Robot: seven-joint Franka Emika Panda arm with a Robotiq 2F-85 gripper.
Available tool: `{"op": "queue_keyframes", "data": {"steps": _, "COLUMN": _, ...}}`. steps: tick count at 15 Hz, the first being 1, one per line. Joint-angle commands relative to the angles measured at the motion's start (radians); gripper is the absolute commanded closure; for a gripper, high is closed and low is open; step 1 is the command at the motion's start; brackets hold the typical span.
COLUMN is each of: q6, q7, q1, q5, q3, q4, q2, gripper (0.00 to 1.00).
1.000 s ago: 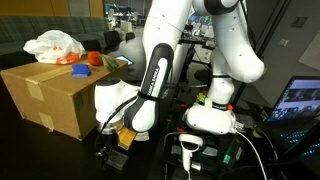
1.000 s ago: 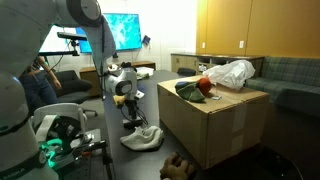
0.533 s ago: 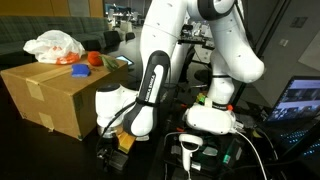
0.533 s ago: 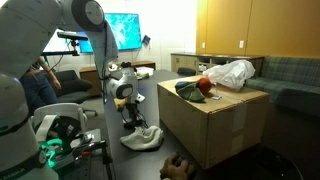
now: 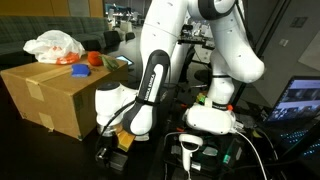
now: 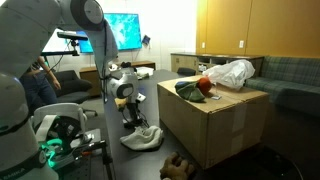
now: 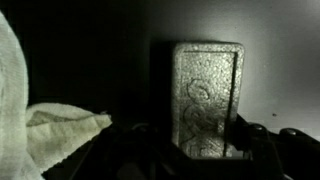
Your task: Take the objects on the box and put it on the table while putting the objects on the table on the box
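Note:
The brown cardboard box (image 5: 48, 95) (image 6: 215, 120) stands on the dark table (image 6: 110, 165). On top of it lie a crumpled white bag (image 5: 55, 45) (image 6: 231, 72), a red object (image 5: 96, 58) (image 6: 206, 85) and a small blue one (image 5: 79, 70). My gripper (image 5: 110, 150) (image 6: 132, 121) (image 7: 205, 140) is down at the table beside the box. In the wrist view a pale rough rectangular block (image 7: 207, 95) lies between the jaws, which stand close to its sides; it is too dark to see contact. A white cloth (image 7: 40, 125) (image 6: 143, 138) lies just beside it.
A brown lump (image 6: 178, 166) lies on the table in front of the box. The robot's white base (image 5: 212, 118) with cables and a handheld controller (image 5: 190, 148) sit close by. A laptop screen (image 5: 300, 98) glows at the edge of an exterior view.
The arm has settled very slightly lower by the box in both exterior views. The things on the box have not moved.

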Motion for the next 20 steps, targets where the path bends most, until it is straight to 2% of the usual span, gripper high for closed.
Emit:
{"op": "queue_keyframes", "data": {"steps": 1, "q6": -0.015, "q7": -0.031, "q1": 0.023, "q5": -0.012, "q3": -0.016, "q4": -0.019, "q2": -0.037, "gripper": 0.66}}
{"op": "queue_keyframes", "data": {"steps": 5, "q6": -0.076, "q7": -0.033, "q1": 0.058, "q5": -0.039, "q3": -0.049, "q4": -0.053, "q2": -0.104, "gripper": 0.66}}
{"op": "queue_keyframes", "data": {"steps": 7, "q6": -0.143, "q7": -0.026, "q1": 0.072, "q5": -0.067, "q3": -0.068, "q4": -0.077, "q2": -0.166, "gripper": 0.66}}
{"op": "queue_keyframes", "data": {"steps": 10, "q6": -0.264, "q7": -0.041, "q1": 0.058, "q5": -0.124, "q3": -0.063, "q4": -0.092, "q2": -0.259, "gripper": 0.66}}
{"op": "queue_keyframes", "data": {"steps": 14, "q6": -0.466, "q7": -0.041, "q1": 0.012, "q5": -0.203, "q3": -0.038, "q4": -0.06, "q2": -0.38, "gripper": 0.66}}
{"op": "queue_keyframes", "data": {"steps": 20, "q6": -0.721, "q7": -0.075, "q1": -0.135, "q5": -0.237, "q3": 0.02, "q4": 0.046, "q2": -0.553, "gripper": 0.66}}
